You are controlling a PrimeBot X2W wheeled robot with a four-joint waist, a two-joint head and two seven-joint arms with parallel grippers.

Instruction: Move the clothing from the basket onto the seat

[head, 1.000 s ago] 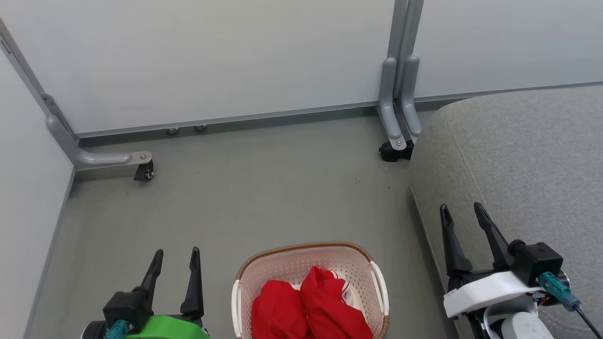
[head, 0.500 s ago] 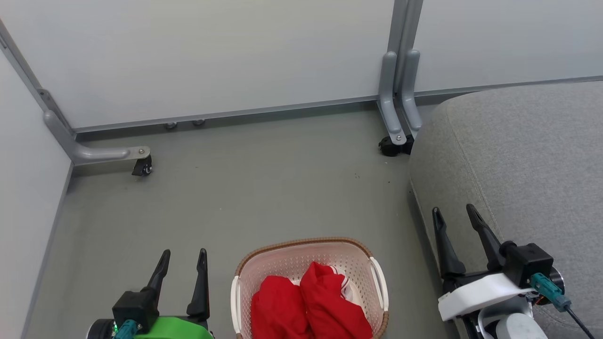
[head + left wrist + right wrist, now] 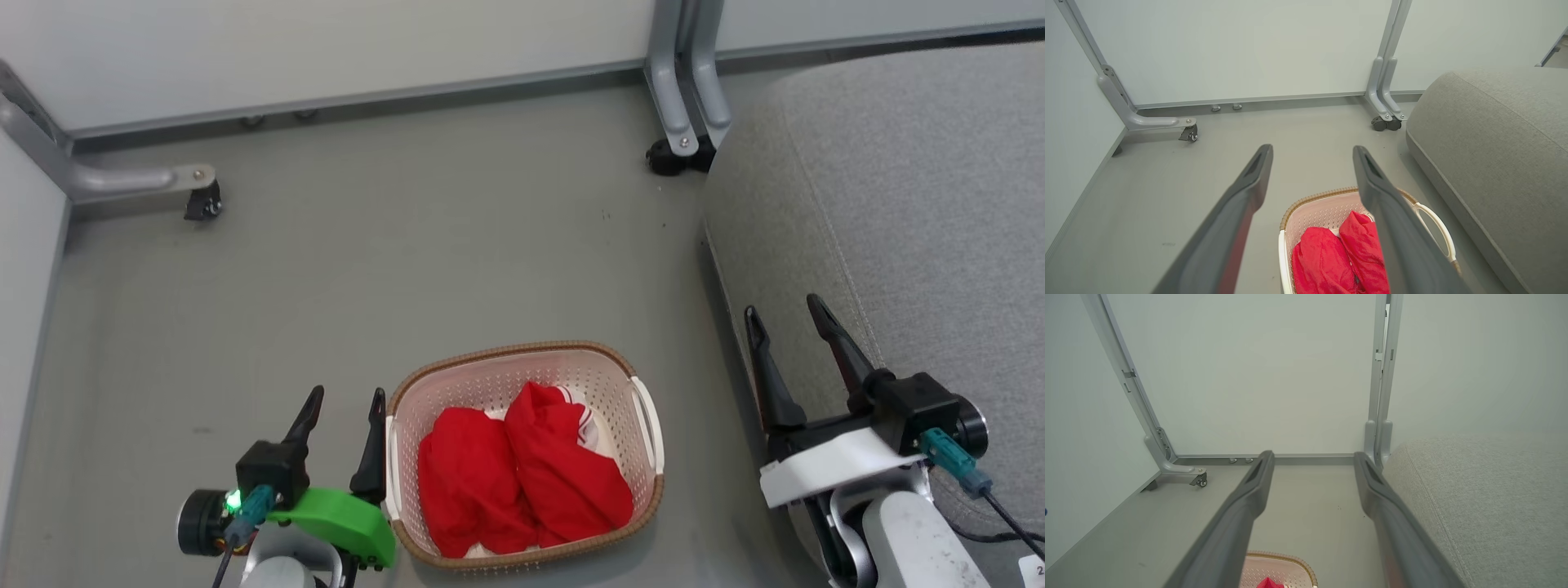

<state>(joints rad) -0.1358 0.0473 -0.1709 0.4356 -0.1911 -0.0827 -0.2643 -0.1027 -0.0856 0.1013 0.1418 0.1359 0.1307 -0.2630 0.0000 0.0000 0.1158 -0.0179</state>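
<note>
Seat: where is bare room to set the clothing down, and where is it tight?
The seat has a bare top, ahead of the right gripper. The floor between basket and wall is bare too. Tight: the basket, mostly filled by the clothing, with the left gripper close beside its left rim.

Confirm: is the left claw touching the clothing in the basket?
Apart. Head view shows the open left claw outside the basket, beside its left wall; the clothing lies inside, the wall between them.
</note>
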